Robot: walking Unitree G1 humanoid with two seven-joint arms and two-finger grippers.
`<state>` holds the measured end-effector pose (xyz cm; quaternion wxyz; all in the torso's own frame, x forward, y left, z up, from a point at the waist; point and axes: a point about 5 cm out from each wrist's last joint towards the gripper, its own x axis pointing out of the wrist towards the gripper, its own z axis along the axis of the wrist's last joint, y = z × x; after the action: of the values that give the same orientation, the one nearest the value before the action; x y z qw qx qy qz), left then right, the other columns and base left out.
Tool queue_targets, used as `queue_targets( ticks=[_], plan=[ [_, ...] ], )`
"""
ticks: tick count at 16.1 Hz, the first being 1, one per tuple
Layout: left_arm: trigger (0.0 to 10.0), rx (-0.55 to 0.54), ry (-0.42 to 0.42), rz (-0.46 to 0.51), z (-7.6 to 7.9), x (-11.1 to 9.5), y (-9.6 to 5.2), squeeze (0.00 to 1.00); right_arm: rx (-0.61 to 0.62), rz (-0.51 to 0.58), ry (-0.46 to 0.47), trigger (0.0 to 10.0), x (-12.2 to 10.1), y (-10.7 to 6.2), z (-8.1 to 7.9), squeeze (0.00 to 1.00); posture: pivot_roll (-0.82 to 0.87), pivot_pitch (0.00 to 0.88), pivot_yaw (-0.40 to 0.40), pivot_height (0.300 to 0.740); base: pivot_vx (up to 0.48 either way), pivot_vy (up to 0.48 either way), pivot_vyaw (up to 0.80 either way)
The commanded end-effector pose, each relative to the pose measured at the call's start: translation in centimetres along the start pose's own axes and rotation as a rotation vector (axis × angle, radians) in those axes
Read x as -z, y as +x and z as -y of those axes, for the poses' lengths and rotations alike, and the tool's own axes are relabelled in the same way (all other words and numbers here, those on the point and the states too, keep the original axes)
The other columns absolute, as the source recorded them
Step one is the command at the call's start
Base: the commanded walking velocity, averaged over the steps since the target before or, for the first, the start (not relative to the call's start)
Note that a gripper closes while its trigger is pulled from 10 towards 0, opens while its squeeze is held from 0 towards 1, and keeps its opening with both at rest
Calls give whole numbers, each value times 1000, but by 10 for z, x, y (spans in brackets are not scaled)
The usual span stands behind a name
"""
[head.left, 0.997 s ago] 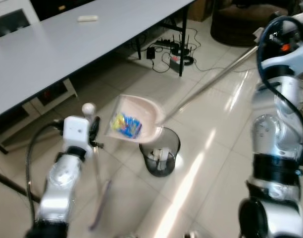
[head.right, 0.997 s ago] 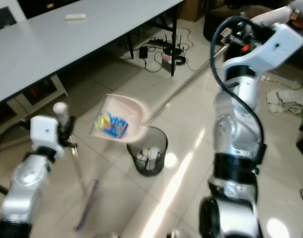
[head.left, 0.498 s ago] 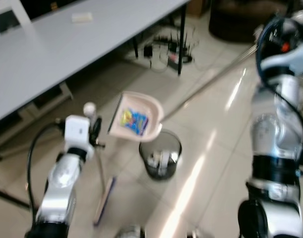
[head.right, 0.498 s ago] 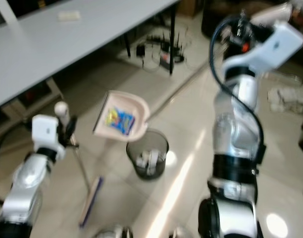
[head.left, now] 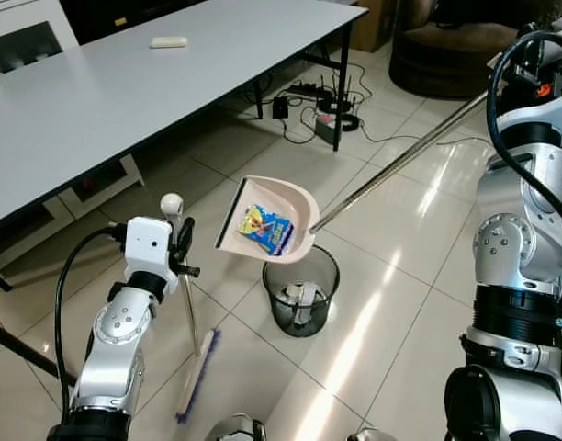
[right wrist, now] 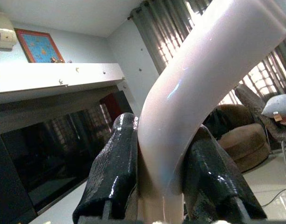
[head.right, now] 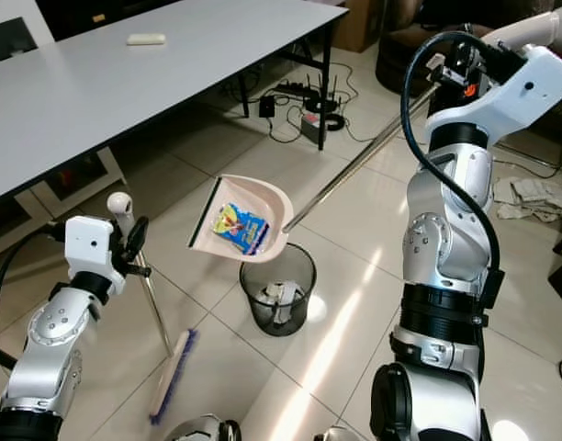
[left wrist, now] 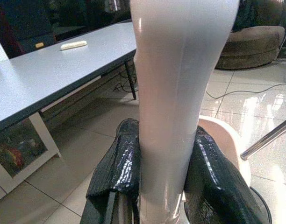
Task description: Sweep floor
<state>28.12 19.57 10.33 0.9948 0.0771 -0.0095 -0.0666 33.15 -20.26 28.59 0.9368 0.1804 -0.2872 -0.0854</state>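
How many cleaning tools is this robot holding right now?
2. The left pincer grips the broom, its head on the floor. The right pincer grips the long-handled dustpan, which is raised above the bin and carries a colourful wrapper.

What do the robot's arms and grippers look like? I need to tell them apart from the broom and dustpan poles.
Both arms are jointed silver-grey metal with rounded shells and black rings at the joints. The left arm ends in a white boxy wrist block with a looping black cable. The right arm carries a thick black cable and a small red mark near its wrist. Each gripper has two glossy black fingers.
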Motion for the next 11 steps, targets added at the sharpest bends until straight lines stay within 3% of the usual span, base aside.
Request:
queue_targets(
  ticks=[1,11],
  plan=[
    [10000,-5,20,26,-3,-8,1,0,-24,55,12,10000,-10,1,-5,0,39,76,72,740,0,0,0],
    [10000,9,21,20,-1,-8,0,0,-225,71,-195,10000,17,-14,-19,0,38,71,74,740,0,0,0]
  ],
)
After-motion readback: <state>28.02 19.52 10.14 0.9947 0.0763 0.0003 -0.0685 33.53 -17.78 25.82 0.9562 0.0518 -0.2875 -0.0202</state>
